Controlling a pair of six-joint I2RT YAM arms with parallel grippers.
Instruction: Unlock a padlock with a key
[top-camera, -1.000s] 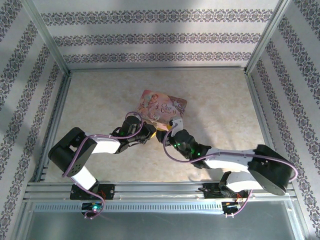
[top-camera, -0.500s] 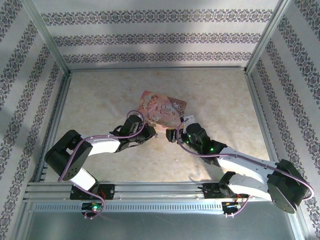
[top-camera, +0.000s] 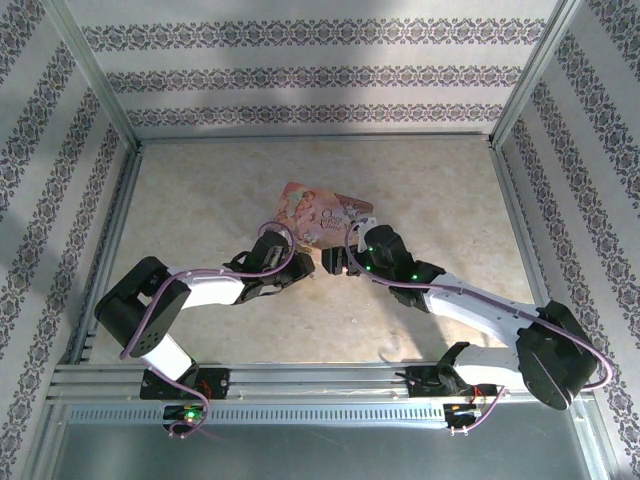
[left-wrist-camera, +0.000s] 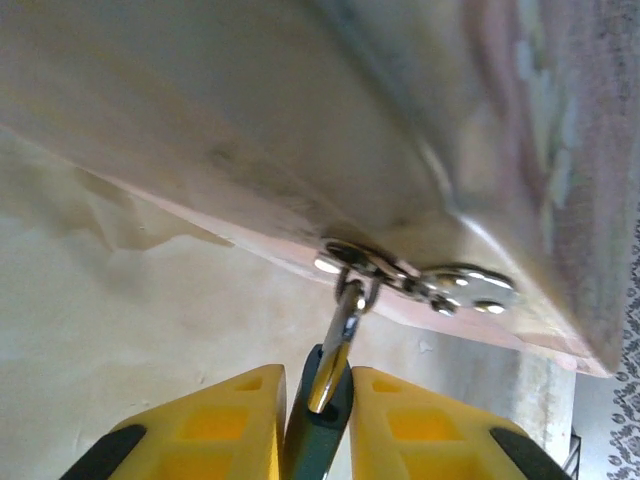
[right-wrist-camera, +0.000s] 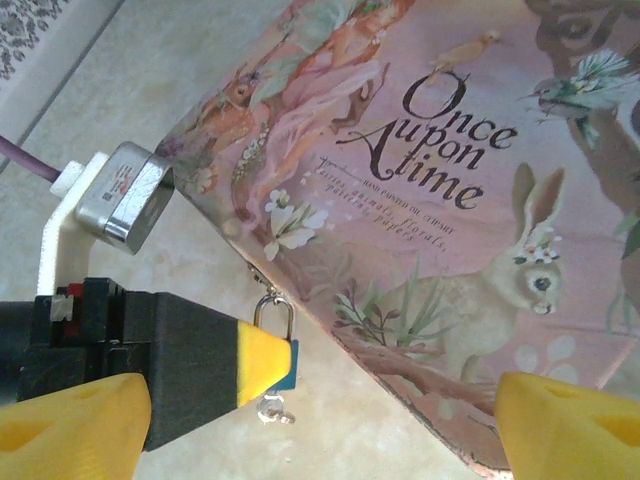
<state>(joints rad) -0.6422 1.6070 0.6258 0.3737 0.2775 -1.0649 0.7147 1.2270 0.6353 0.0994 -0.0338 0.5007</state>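
Note:
The pink flower-printed tin (top-camera: 322, 212) lies mid-table. The tiny padlock (right-wrist-camera: 288, 365) hangs by its silver shackle (right-wrist-camera: 272, 310) from the hasp on the tin's near edge. My left gripper (left-wrist-camera: 318, 385) is around the padlock's dark teal body (left-wrist-camera: 316, 430), its yellow fingers (left-wrist-camera: 235, 420) on both sides. A small silvery key (right-wrist-camera: 272, 408) sticks out under the padlock's bottom. My right gripper (right-wrist-camera: 320, 410) is wide open just in front of the padlock and key, touching neither. In the top view the left gripper (top-camera: 300, 262) and the right gripper (top-camera: 335, 262) face each other at the tin's near edge.
The tin's lid (right-wrist-camera: 450, 200), printed with a rabbit and "Once Upon a time", lies behind the padlock. Aluminium frame rails (top-camera: 110, 230) and patterned walls enclose the beige table (top-camera: 200, 190). Purple cables (top-camera: 270, 270) loop over both arms.
The right arm has stretched out and its gripper has shifted a little right and forward. The left gripper has opened slightly around the padlock.

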